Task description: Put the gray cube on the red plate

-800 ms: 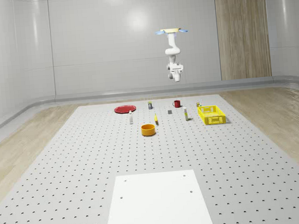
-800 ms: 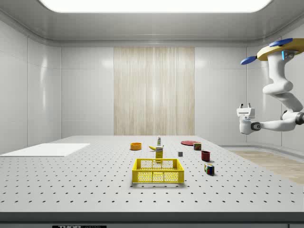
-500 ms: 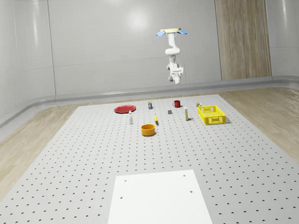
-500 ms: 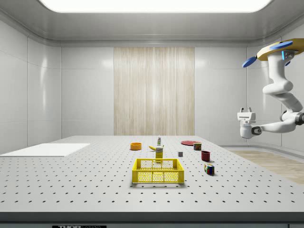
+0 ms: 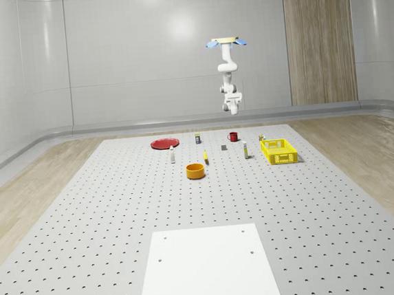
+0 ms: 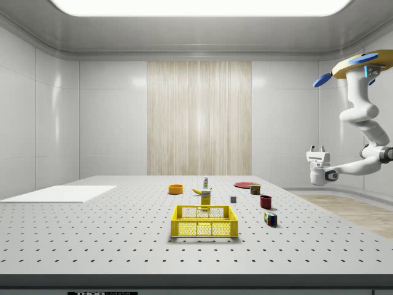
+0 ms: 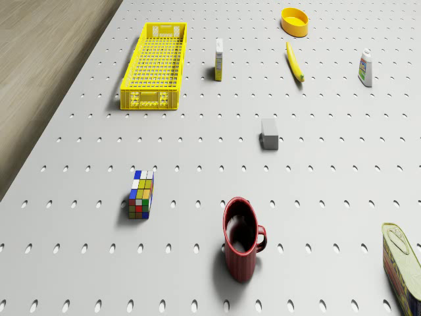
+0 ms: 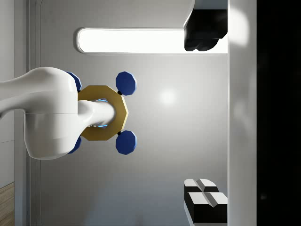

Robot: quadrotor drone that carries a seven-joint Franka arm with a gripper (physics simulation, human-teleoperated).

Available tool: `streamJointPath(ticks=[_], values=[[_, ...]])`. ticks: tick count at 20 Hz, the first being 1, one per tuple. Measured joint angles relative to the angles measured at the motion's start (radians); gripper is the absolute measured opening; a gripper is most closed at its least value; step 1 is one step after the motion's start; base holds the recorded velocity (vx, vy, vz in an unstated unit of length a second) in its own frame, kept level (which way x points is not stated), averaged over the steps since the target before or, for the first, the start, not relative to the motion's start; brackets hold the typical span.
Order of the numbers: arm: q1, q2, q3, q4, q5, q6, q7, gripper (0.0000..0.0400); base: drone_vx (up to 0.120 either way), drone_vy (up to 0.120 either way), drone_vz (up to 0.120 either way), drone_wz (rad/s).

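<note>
The small gray cube [image 5: 223, 146] [image 6: 233, 199] [image 7: 270, 133] lies on the perforated table, apart from the other objects. The red plate [image 5: 163, 143] [image 6: 244, 184] lies flat near the table's far edge, toward the whole-scene view's left. The drone [image 5: 226, 41] [image 6: 362, 61] hovers high over the far end of the table, beyond the red mug. Its arm hangs folded, and the gripper [image 5: 230, 96] [image 6: 317, 149] [image 8: 188, 115] points upward, well above the table and far from the cube. The fingers [image 8: 204, 202] stand wide apart with nothing between them.
A red mug [image 7: 242, 238], a Rubik's cube [image 7: 141, 194] and a can [image 7: 402, 263] stand nearest the drone. A yellow basket [image 7: 154, 66], a banana [image 7: 295, 61], an orange bowl [image 7: 295, 21] and small bottles [image 7: 366, 68] lie farther along. A white sheet [image 5: 207, 267] covers the near end.
In the side view the hand has sunk a little, its fingers still pointing up. The wrist has turned in the whole-scene view. The objects on the table have not moved.
</note>
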Motion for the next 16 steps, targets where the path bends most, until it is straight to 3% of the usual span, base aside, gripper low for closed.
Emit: streamJointPath(ticks=[16], values=[[-0.002, 0.004, 0.002, 0.022, 0.000, -0.005, -0.001, 0.0400, 0.000, 0.000, 0.000, 0.000]])
